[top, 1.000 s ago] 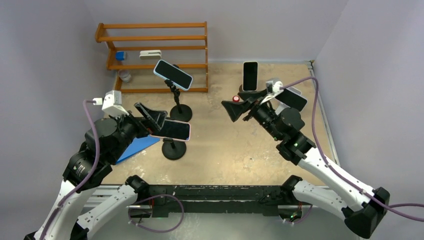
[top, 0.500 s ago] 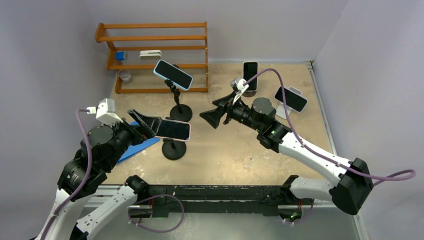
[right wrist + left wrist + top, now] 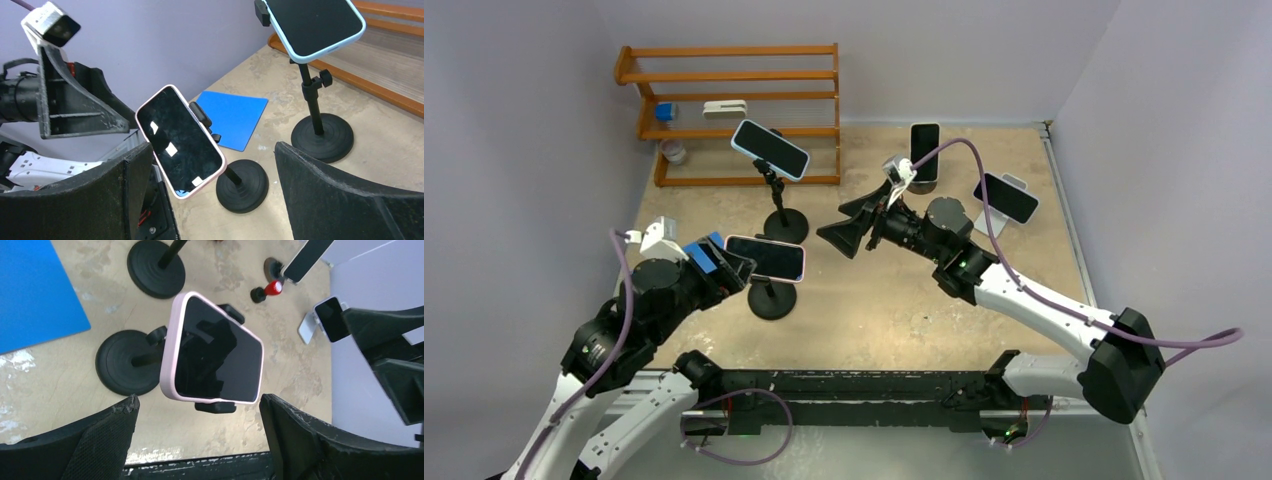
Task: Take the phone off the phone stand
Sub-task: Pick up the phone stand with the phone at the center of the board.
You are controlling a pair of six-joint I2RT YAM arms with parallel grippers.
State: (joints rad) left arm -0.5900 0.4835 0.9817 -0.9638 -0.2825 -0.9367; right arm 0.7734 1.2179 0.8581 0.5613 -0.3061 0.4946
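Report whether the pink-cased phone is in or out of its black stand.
In: the pink-cased phone sits gripped at both long edges by the clamp of the black stand.

Wooden rack (image 3: 729, 110) far-left on surface (image 3: 874, 300); white jar (image 3: 674, 152) by rack's left foot; blue-cased phone (image 3: 769, 148) just before rack; blue mat (image 3: 35, 290) nearer.

Centre frame: pink-cased phone (image 3: 212, 350), glossy black glass screen throwing reflections, case smooth satin plastic. Slim black phone stand (image 3: 122, 362): round base matt, dull, faintly ringed. On left gripper (image 3: 199, 405), fingers (image 3: 95, 440) matt black plastic, grainy pad texture, edges chipped and rough. Flat blue mat (image 3: 35, 290): smooth, matt. Sandy tabletop (image 3: 60, 375): mottled, rough, worn pale in patches. Orange-brown wooden rack (image 3: 724, 51): smooth, light sheen.
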